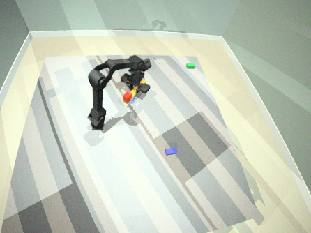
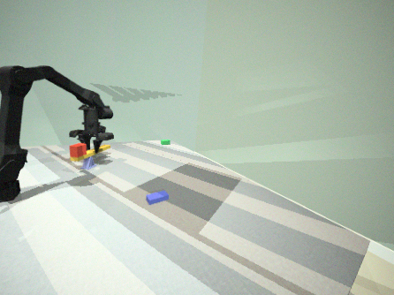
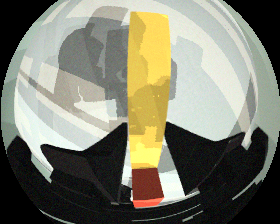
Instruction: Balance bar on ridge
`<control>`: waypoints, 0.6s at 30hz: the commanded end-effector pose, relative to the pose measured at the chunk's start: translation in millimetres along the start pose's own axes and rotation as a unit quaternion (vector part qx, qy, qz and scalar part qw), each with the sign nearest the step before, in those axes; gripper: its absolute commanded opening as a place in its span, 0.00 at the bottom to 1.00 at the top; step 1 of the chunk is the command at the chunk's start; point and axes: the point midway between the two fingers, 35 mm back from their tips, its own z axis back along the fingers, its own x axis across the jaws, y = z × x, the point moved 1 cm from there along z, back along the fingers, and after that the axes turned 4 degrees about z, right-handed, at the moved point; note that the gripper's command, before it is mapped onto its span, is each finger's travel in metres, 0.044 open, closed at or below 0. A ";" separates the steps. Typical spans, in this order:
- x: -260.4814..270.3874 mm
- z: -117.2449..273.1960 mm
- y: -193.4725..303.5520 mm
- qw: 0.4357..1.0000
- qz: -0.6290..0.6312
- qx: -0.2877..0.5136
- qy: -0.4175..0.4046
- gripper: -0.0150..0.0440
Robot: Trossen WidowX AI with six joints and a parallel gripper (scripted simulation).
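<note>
The yellow bar lies across the blue ridge, above the table. A red block sits on its near end. The bar looks close to level; a slight tilt cannot be ruled out. My gripper points down with a fingertip on each side of the bar, beyond the red block. The fingers are slightly open, very close to the bar's sides. The ridge is hidden under the bar in the wrist view.
A blue block lies on the table, well away from the ridge towards the front. A green block lies near the far edge of the table. Striped shadows cross the table.
</note>
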 end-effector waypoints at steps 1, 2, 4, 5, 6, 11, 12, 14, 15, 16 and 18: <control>0.0 0.0 0.0 1.000 0.000 0.000 0.000 0.57; 0.0 0.0 0.0 1.000 0.000 0.000 0.000 0.57; 0.0 0.0 0.0 1.000 0.000 0.000 0.000 0.57; 0.0 0.0 0.0 1.000 0.000 0.000 0.000 0.57; 0.0 0.0 0.0 1.000 0.000 0.000 0.000 0.57; 0.0 0.0 0.0 1.000 0.000 0.000 0.000 0.75; 0.0 0.0 0.0 1.000 0.000 0.000 0.000 0.79; 0.0 0.0 0.0 1.000 0.000 0.000 0.000 0.88; 0.0 0.0 0.0 1.000 0.000 0.000 0.000 0.92; 0.0 0.0 0.0 1.000 0.000 0.000 0.000 0.97; 0.0 0.0 0.0 1.000 0.000 0.000 0.000 1.00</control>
